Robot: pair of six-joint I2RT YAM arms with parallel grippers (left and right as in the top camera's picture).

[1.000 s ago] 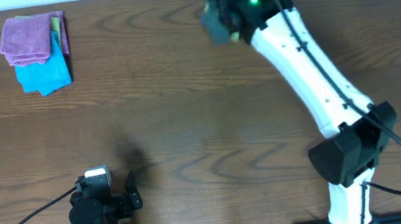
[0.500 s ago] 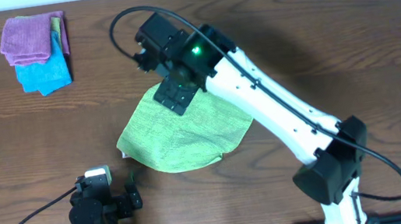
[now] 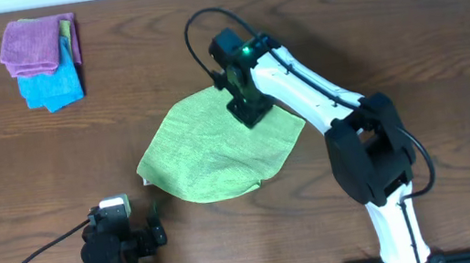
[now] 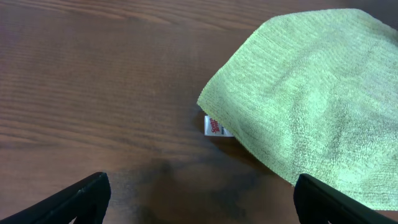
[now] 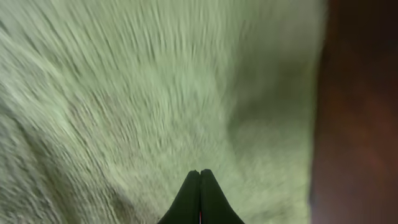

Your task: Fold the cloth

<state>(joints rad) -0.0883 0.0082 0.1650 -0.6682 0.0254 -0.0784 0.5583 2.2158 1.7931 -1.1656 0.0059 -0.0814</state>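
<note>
The cloth (image 3: 219,147) lies spread on the bench (image 3: 404,25) at mid-table, a light yellow-green microfibre w/ fine nap, roughly a diamond from overhead. Its near edge is rounded and slightly rumpled, and 1 small white tag (image 4: 214,126) pokes out under the corner nearest the left arm. A sec ago no cloth showed there and the right arm reached to the far edge of the bench. Half a sec ago the cloth was already down w/ the right gripper over its far-left part. Now the right gripper (image 3: 248,106) sits over the far-right part, near that edge. Its jaws are clenched, tips pressed together w/ nothing seen between them. The right wrist view is blurred, so can't tell if the tips touch the fabric. The left gripper (image 4: 202,180) is parked at the near-left, unchanged, jaws spread wide and holding nothing, just short of the tag corner. Count: 1 yellow-green cloth, 2 arms, and 3 other cloths stacked at the far-left corner, well apart: purple cloth on top of green cloth on top of blue cloth (image 3: 53,83), same spot as before.
</note>
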